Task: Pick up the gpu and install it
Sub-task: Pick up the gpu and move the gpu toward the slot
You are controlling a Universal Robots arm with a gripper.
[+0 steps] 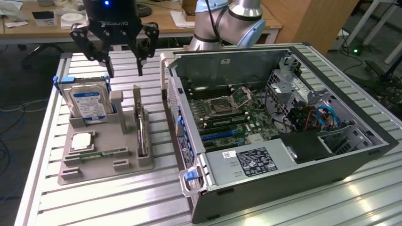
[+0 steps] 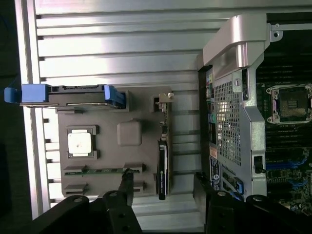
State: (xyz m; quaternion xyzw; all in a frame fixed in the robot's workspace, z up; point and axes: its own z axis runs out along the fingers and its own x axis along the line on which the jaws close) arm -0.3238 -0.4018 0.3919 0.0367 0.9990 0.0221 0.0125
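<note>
Found fingers [image 1: 110,66] spread wide and empty, hanging above tray [image 1: 116,134]. Noted gpu [image 1: 142,129] standing edge-on in tray slot, on tray's side nearest case [image 1: 251,165], untouched.

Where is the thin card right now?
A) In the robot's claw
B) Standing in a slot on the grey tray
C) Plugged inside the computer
B: the thin card stands on its edge in a slot of the grey tray, and the claw hangs open and empty above the tray.
</note>
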